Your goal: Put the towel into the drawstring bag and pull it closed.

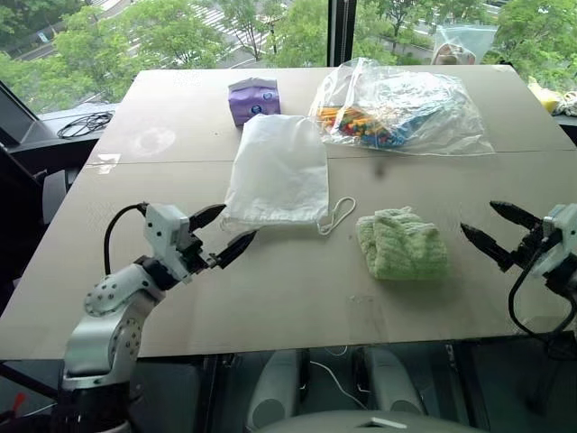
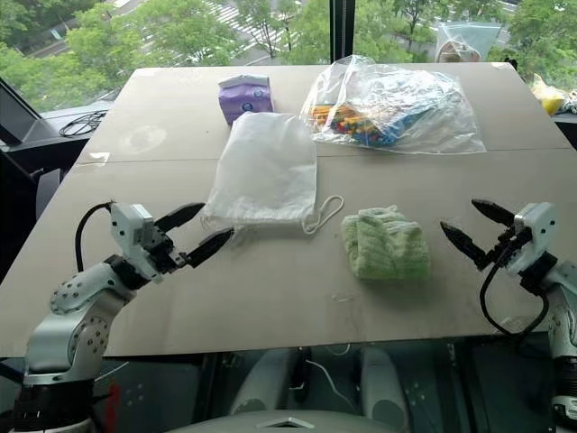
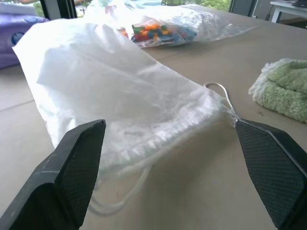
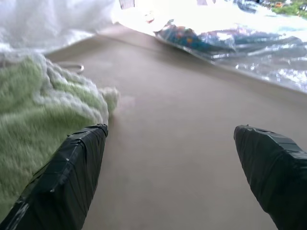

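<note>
The white drawstring bag (image 1: 278,171) lies flat in the middle of the table, its gathered mouth and thin cord loops (image 1: 338,215) turned toward me. To its right sits the light green towel (image 1: 401,244), folded into a thick wad. My left gripper (image 1: 233,227) is open and hovers just at the bag's near left corner, with the mouth of the bag (image 3: 115,91) straight ahead of its fingers. My right gripper (image 1: 480,218) is open too, a short way right of the towel (image 4: 43,110), empty and pointing past it.
A purple tissue pack (image 1: 253,98) stands behind the bag. A large clear plastic bag of colourful items (image 1: 401,113) lies at the back right. The tan table (image 1: 297,298) has bare surface in front of the bag and towel. Black cable (image 1: 83,124) lies off the table's left.
</note>
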### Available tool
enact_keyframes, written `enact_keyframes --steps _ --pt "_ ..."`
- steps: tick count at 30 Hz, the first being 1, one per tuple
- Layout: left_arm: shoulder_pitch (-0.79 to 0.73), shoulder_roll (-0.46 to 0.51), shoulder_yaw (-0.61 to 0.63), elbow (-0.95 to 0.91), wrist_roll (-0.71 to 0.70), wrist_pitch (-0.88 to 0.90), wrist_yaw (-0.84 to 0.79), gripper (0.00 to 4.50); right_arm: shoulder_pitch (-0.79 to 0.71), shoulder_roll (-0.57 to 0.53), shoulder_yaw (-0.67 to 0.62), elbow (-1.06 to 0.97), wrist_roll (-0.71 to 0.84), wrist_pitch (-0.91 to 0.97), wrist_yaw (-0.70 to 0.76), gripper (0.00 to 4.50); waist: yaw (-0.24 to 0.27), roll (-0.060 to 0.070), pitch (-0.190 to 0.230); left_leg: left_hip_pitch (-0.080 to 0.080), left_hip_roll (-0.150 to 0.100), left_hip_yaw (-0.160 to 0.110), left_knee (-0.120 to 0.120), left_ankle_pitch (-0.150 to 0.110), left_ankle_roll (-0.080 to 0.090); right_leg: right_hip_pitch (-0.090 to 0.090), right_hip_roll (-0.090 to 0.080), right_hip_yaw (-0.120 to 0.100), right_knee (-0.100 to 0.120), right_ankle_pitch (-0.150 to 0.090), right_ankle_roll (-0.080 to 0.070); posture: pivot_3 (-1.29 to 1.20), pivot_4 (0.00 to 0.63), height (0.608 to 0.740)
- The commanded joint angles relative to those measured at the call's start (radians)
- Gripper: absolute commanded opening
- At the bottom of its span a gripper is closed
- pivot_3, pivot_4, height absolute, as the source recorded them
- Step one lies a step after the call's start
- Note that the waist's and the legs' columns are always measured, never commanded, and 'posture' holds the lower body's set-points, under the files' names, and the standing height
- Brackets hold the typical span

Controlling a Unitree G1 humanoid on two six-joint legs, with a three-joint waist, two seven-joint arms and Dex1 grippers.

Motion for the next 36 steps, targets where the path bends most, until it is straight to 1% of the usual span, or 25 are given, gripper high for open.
enact_keyframes --steps 1,3,4,6,9,11,12,13,15,16,18,21,27,33,36 --pt "-0.041 0.047 -0.053 0.054 0.16 -0.16 -0.011 4.43 0.014 0.016 0.032 -0.235 0.094 0.112 -0.049 4.5 0.001 0.0 0.0 0.0 0.0 0.0 0.0 0.0 0.0 0.0 0.0 0.0 0.0 0.0 0.0 0.0 0.15 0.74" --pt "-0.055 0.058 -0.083 0.082 0.245 -0.238 0.009 4.43 0.03 0.034 0.05 -0.335 0.137 0.168 -0.089 4.5 0.001 0.0 0.0 -0.001 0.0 0.0 0.0 0.0 0.0 0.0 0.0 -0.001 -0.001 0.0 0.0 0.0 0.15 0.74" --pt "-0.063 0.046 -0.086 0.091 0.292 -0.294 0.049 4.43 0.053 0.047 0.07 -0.411 0.176 0.209 -0.113 4.5 0.002 0.0 0.0 -0.001 0.001 0.0 0.0 0.0 0.0 0.0 -0.001 -0.001 -0.002 0.0 0.0 0.0 0.15 0.74" --pt "-0.06 0.01 -0.088 0.093 0.338 -0.358 0.111 4.43 0.1 0.077 0.1 -0.526 0.239 0.264 -0.158 4.5 0.004 0.0 0.0 -0.002 0.001 0.0 -0.001 0.0 0.0 0.0 -0.001 -0.001 -0.004 0.0 -0.001 0.0 0.15 0.74" --pt "0.003 -0.01 -0.134 0.104 0.479 -0.499 0.178 4.43 0.185 0.15 0.177 -0.666 0.246 0.285 -0.241 4.5 0.003 -0.001 -0.001 -0.003 0.001 0.0 -0.003 -0.001 0.0 0.0 -0.003 -0.001 -0.008 0.002 -0.004 0.0 0.15 0.74" --pt "0.028 -0.026 -0.147 0.125 0.571 -0.572 0.255 4.43 0.234 0.197 0.221 -0.729 0.218 0.283 -0.302 4.5 0.001 -0.001 -0.002 -0.002 0.001 0.0 -0.006 -0.003 -0.004 0.002 -0.003 -0.001 -0.011 0.003 -0.004 0.0 0.15 0.74" --pt "0.034 -0.036 -0.151 0.135 0.598 -0.592 0.284 4.43 0.254 0.204 0.234 -0.751 0.184 0.281 -0.325 4.5 0.001 -0.001 -0.002 -0.002 0.001 0.0 -0.006 -0.003 -0.004 0.001 -0.003 -0.001 -0.012 0.003 -0.004 0.0 0.15 0.74" --pt "0.035 -0.042 -0.159 0.145 0.626 -0.611 0.309 4.43 0.275 0.189 0.248 -0.77 0.122 0.274 -0.34 4.5 0.001 -0.001 -0.002 -0.002 0.001 0.0 -0.006 -0.004 -0.004 0.001 -0.003 -0.001 -0.012 0.003 -0.004 0.0 0.15 0.74" --pt "0.03 -0.05 -0.18 0.167 0.662 -0.633 0.335 4.43 0.31 0.121 0.277 -0.804 -0.015 0.291 -0.371 4.5 0.001 -0.001 -0.002 -0.002 0.001 0.0 -0.006 -0.004 -0.004 0.001 -0.006 -0.004 -0.012 0.003 -0.003 0.0 0.15 0.74" --pt "0.024 -0.052 -0.189 0.177 0.671 -0.639 0.342 4.43 0.322 0.091 0.284 -0.819 -0.04 0.298 -0.365 4.5 0.002 -0.001 -0.002 -0.002 0.001 0.001 -0.006 -0.004 -0.004 0.001 -0.009 -0.009 -0.012 0.002 -0.001 0.0 0.15 0.74" --pt "0.006 -0.057 -0.199 0.195 0.678 -0.647 0.36 4.43 0.339 0.039 0.28 -0.851 -0.051 0.309 -0.347 4.5 0.003 -0.002 -0.002 -0.002 0.001 0.001 -0.006 -0.004 -0.004 0.001 -0.017 -0.018 -0.012 0.002 0.0 0.0 0.15 0.74" --pt "-0.026 -0.066 -0.212 0.23 0.694 -0.655 0.387 4.43 0.346 -0.006 0.245 -0.885 -0.019 0.353 -0.351 4.5 0.003 -0.002 -0.003 -0.002 0.003 0.001 -0.006 -0.004 -0.004 0.002 -0.021 -0.027 -0.013 0.002 0.0 0.0 0.15 0.74" --pt "-0.034 -0.098 -0.229 0.25 0.756 -0.674 0.481 4.43 0.351 -0.001 0.242 -0.893 -0.032 0.366 -0.377 4.5 0.003 -0.007 -0.006 -0.001 0.008 0.003 -0.004 -0.004 -0.004 0.003 -0.022 -0.037 -0.014 0.005 -0.001 0.0 0.15 0.74" --pt "-0.045 -0.119 -0.242 0.27 0.843 -0.668 0.581 4.43 0.339 0.014 0.25 -0.889 -0.038 0.367 -0.39 4.5 0.005 -0.008 -0.007 -0.002 0.009 0.004 -0.004 -0.004 -0.004 0.003 -0.021 -0.04 -0.014 0.005 0.0 0.0 0.15 0.74" --pt "-0.062 -0.12 -0.254 0.302 0.863 -0.66 0.603 4.43 0.331 0.027 0.253 -0.892 -0.034 0.372 -0.404 4.5 0.005 -0.009 -0.007 -0.002 0.009 0.004 -0.002 -0.004 -0.005 0.004 -0.021 -0.04 -0.014 0.006 0.001 0.0 0.15 0.74"
